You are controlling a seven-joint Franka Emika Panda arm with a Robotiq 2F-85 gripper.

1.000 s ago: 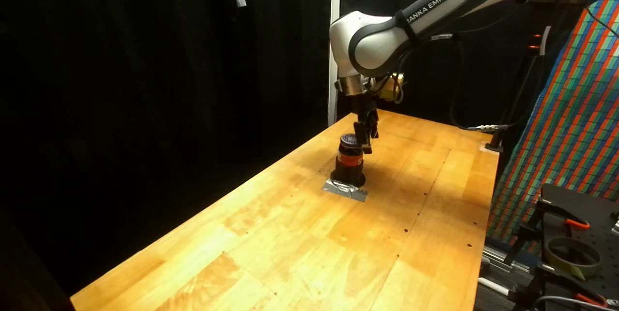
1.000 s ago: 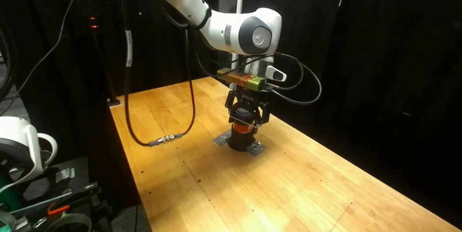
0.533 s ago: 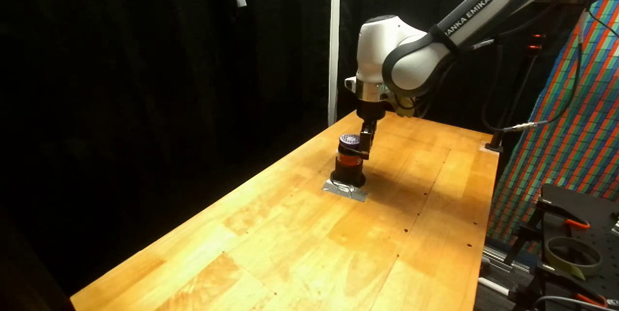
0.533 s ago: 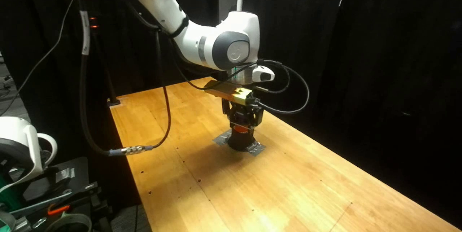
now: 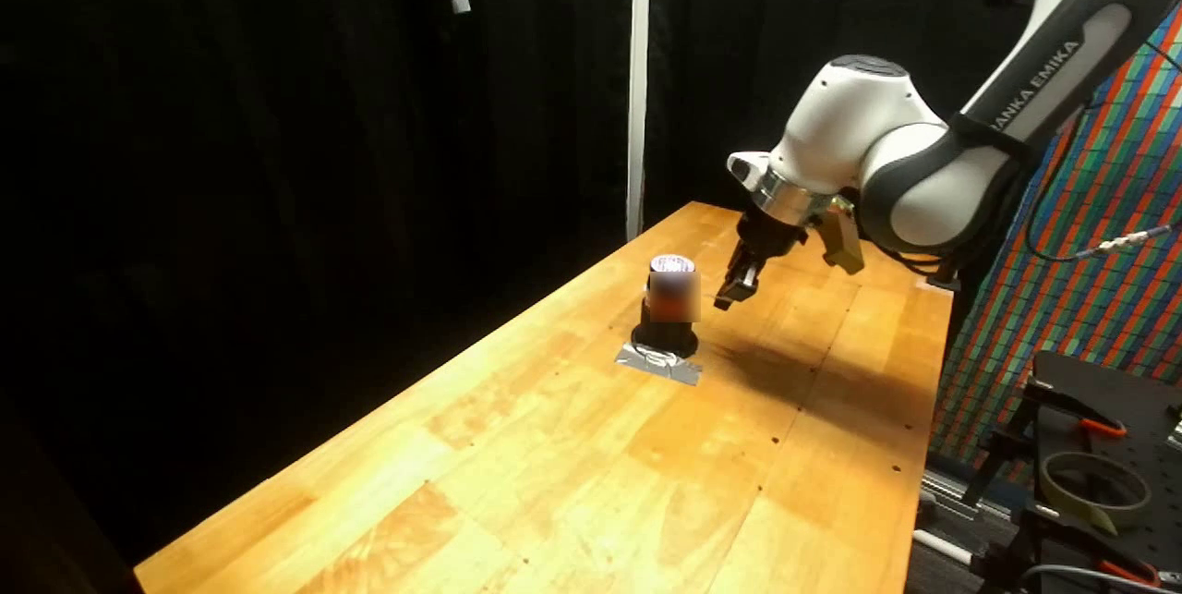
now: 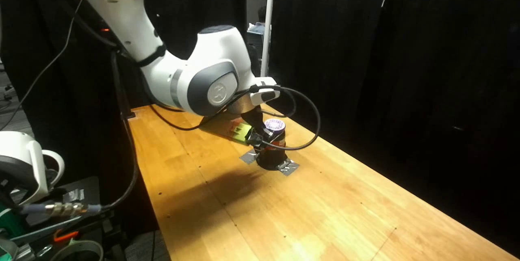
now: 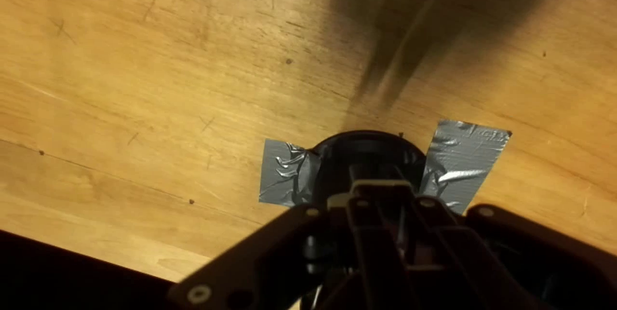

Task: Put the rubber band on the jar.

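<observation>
— Wooden surface; jar stands upright. Fingers?
— Just beside the jar, drawn together; can't tell what's held. What looks like the rubber band between needs slackening before slipping free.

The arm is white, grey-trimmed — pincer dark.

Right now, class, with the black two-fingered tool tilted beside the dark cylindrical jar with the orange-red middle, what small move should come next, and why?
I'd probably ease the tool toward the jar: in an exterior view, what may be the thin pale rubber band seems to bridge the gap, so pulling away might slip it off. Blur there hides whether it loops round.
</observation>
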